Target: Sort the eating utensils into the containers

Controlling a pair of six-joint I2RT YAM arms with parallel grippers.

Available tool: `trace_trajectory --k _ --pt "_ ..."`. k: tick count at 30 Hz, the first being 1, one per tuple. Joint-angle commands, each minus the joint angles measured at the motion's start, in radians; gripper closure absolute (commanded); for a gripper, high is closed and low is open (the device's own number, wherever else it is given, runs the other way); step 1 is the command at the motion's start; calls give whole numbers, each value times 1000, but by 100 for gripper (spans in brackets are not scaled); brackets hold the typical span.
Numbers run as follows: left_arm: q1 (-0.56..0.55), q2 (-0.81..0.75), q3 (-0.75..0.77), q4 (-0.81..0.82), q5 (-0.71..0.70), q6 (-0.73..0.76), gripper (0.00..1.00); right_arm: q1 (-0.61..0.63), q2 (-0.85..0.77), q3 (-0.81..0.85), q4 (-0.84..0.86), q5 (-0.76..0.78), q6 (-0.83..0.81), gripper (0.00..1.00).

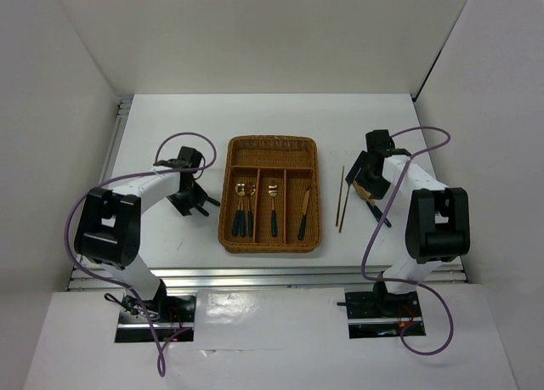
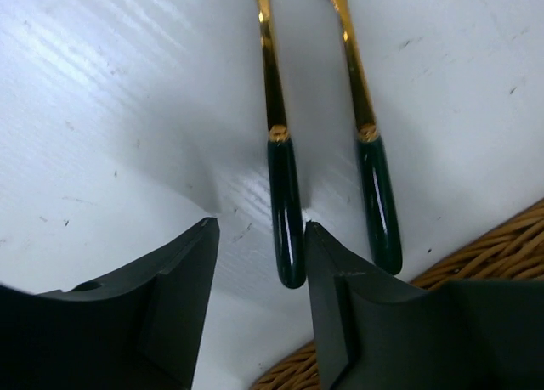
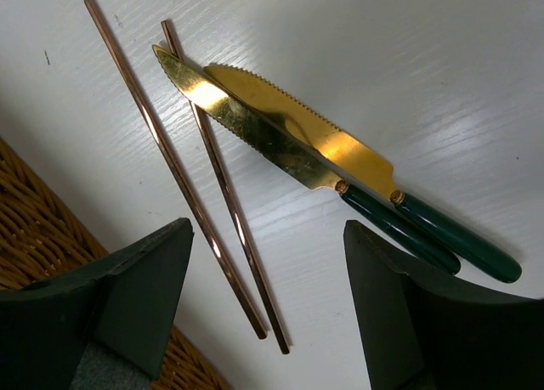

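Left claw [image 2: 259, 237] spread over two teal-handled utensils [image 2: 287, 211], left of wicker tray [image 1: 272, 246]. Right claw [image 3: 268, 233] spread over knives [image 3: 280, 131] and chopsticks [image 3: 174, 165], right of tray.

Robot lab cell: plain white walls [image 1: 255, 33], white table [image 1: 161, 127], aluminium rail [image 1: 272, 276] along its near edge

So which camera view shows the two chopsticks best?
The right wrist view: both chopsticks lie close and sharp, nearly whole. The top external view shows them only as thin lines; the left wrist view shows none.
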Motion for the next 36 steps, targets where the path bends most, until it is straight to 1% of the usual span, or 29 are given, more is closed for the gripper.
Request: trace_trajectory --k 1,6,7,9,14,15,17,18,21,22,23,26,30,32,36 --pt "9 42 67 7 -23 6 42 -8 16 38 37 5 -12 21" --pt "9 97 102 -15 -13 39 44 -8 16 38 37 5 -1 21" --pt "9 97 111 -15 -13 48 47 -8 16 38 37 5 -1 21" --pt "9 125 122 -15 -13 49 48 -8 16 38 37 5 -1 21" --pt "9 136 122 -44 -4 59 52 -17 16 38 37 5 -1 21" --pt "9 136 122 -44 -4 59 55 -17 16 38 37 5 -1 21" --pt "9 136 111 -53 -4 69 56 -17 16 29 37 5 -1 21" --pt "9 125 102 -53 -4 78 60 -17 16 29 37 5 8 21" --pt "9 105 79 -64 -15 87 64 -17 7 18 37 5 8 22" --pt "9 105 79 -64 -15 87 67 -17 7 18 37 5 17 22" --pt "18 90 67 -64 -15 87 69 -17 -4 7 37 5 17 22" --pt "18 45 56 -64 -24 87 70 -17 -13 7 46 5 17 22" --pt "37 -17 47 -116 -58 78 70 -17 -13 17 46 14 8 22" --pt "37 -76 65 -136 -73 78 70 -17 -13 17 37 14 8 22" --pt "37 -174 110 -157 -76 148 74 -17 -24 17 46 14 8 22"
